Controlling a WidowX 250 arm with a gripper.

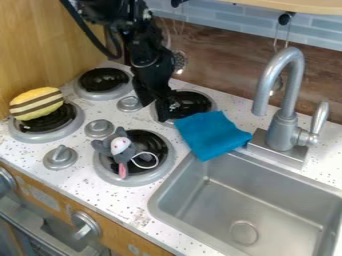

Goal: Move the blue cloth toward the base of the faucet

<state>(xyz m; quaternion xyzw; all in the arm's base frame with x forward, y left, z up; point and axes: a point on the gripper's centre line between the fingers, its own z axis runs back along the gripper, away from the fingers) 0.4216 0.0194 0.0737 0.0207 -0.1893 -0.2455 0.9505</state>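
Observation:
The black gripper (162, 107) hangs down over the left part of the back right burner (192, 102), dark against its black coil. Nearest to it is a folded blue cloth (210, 135), lying just to the right and nearer the camera, between that burner and the sink. A grey plush mouse (123, 152) with a pink and white face and a white string tail rests on the front right burner (165, 171). On the front left burner (47, 135) sits a yellow plush toy (36, 103) with brown and white stripes.
The back left burner (103, 82) carries nothing. Silver knobs, one of them a knob (60, 157) near the front edge, stand among the burners. A metal sink (244, 232) is at the lower right, with a tall faucet (287, 110) behind it. Utensils hang along the back wall.

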